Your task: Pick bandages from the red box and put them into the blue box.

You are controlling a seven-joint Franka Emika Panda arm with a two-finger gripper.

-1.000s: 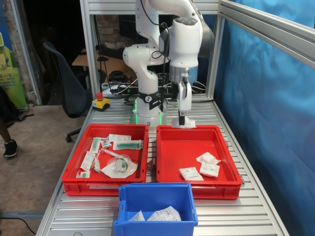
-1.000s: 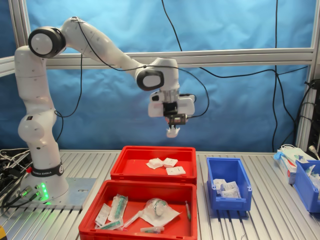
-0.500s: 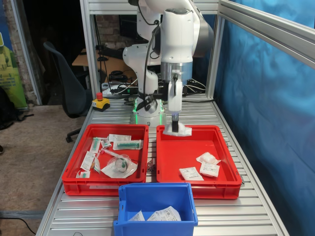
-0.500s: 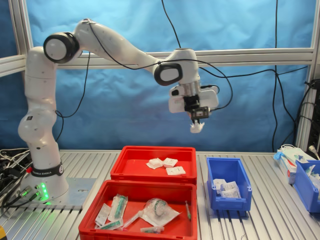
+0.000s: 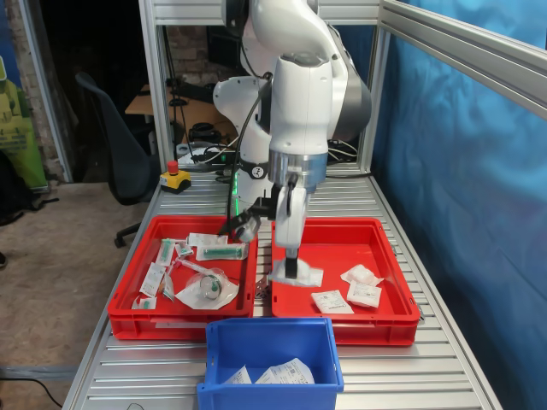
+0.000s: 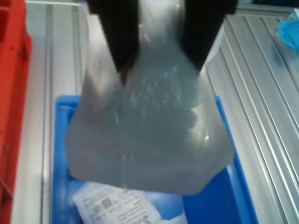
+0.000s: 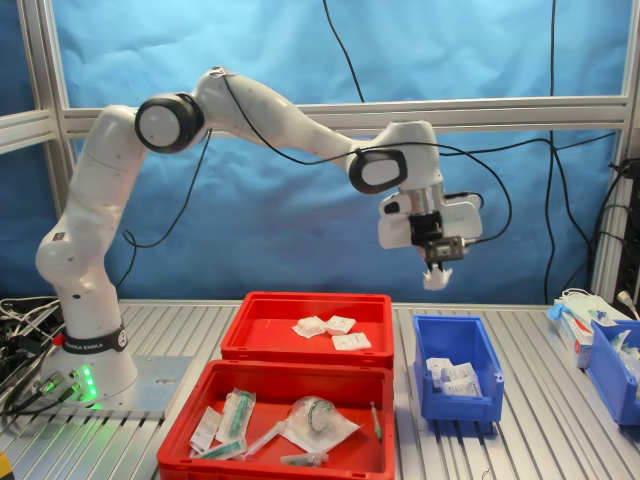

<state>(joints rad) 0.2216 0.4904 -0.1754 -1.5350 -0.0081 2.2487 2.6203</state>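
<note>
My gripper (image 7: 437, 262) is shut on one white bandage packet (image 7: 436, 279), which hangs from the fingers in the air above the blue box (image 7: 455, 405). In the first exterior view the gripper (image 5: 291, 260) and its packet (image 5: 296, 274) show in front of the red box (image 5: 329, 249). In the wrist view the packet (image 6: 149, 135) hangs between the black fingers (image 6: 121, 37) over the blue box (image 6: 233, 196). Three packets (image 5: 361, 275) lie in the red box, also seen in the second exterior view (image 7: 340, 323). Several packets (image 5: 286, 373) lie in the blue box (image 5: 256, 346).
A twin red tray (image 5: 137, 318) holds green syringe packs (image 5: 224, 251) and a round clear mask (image 5: 208, 290). A red stop button (image 5: 174, 177) sits on the table behind it. In the second exterior view a second blue bin (image 7: 612, 368) stands at the right. Aluminium frame posts surround the table.
The arm has carried the packet away from above the red box. It has gone to above the blue box, moving right in the second exterior view. The grip is unchanged.
</note>
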